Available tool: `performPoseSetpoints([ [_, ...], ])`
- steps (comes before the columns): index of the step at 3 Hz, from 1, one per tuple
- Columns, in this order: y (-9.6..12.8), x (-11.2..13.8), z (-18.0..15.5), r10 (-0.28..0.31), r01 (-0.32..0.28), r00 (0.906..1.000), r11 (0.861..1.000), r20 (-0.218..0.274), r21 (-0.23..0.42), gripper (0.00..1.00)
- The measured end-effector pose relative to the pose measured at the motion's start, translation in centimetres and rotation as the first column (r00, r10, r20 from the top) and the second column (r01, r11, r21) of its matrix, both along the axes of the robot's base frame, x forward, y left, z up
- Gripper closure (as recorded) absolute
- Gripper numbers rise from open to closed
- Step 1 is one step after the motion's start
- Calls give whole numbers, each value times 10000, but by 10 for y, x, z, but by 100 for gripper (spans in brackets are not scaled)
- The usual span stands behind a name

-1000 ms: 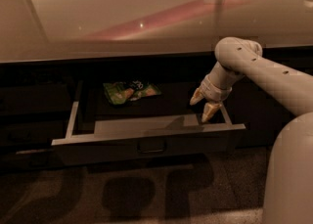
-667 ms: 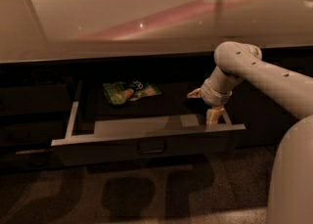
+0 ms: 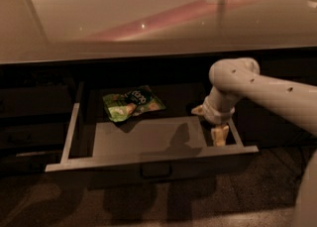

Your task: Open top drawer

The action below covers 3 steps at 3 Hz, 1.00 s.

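Note:
The top drawer [image 3: 148, 159] stands pulled far out from under the counter, its pale rim and flat grey floor showing, with a small dark handle [image 3: 154, 170] at the middle of its front. A green snack bag [image 3: 131, 103] lies at the back of the drawer. My gripper [image 3: 214, 124] hangs from the white arm inside the drawer's right end, just behind the front panel. One pale finger [image 3: 219, 135] points down by the right rail, the other [image 3: 198, 110] sticks out to the left, so the fingers are spread apart and hold nothing.
A glossy pale counter top [image 3: 148, 18] spans the view above the drawer. Dark drawer fronts [image 3: 34, 122] sit to the left. My white arm [image 3: 277, 94] reaches in from the right, and dark speckled floor [image 3: 148, 206] lies below.
The gripper has shifted slightly right and toward the drawer front, and its fingers have spread further apart. The drawer and the bag have moved further out.

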<state>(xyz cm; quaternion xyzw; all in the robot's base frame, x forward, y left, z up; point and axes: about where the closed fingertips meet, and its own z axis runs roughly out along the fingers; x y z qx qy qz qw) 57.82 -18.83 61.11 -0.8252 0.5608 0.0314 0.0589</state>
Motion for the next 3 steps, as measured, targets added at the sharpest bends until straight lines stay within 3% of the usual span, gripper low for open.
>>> performPoseSetpoints([
  [1,-3,-45,-21,-314,268,9978,9966,-587,-777,0],
  [3,-20,-141,-37,-1279,1094,9866,9792,-1015,-1710,0],
])
